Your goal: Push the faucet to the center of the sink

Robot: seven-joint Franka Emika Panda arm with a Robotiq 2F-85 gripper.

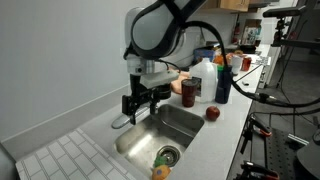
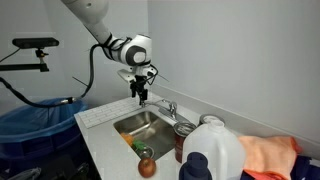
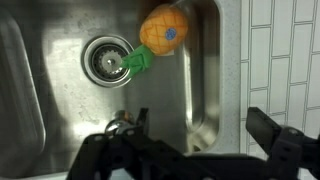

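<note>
The sink (image 1: 185, 122) is a steel basin with a round drain (image 3: 105, 58), seen in both exterior views (image 2: 150, 122). The chrome faucet (image 2: 169, 106) stands on the counter at the sink's back rim, and also shows in an exterior view (image 1: 122, 121). My gripper (image 1: 141, 100) hangs open and empty over the sink's back edge, close beside the faucet (image 2: 140, 93). In the wrist view my two dark fingers (image 3: 197, 130) straddle the sink's wall. A small shiny part at the left finger may be the faucet; I cannot tell if they touch.
An orange toy fruit with green leaves (image 3: 163, 30) lies in the basin by the drain. A white tiled drainboard (image 1: 60, 155) adjoins the sink. A red can (image 1: 189, 93), bottles (image 1: 222, 80), an apple (image 1: 212, 114) and a white jug (image 2: 215, 155) crowd the counter.
</note>
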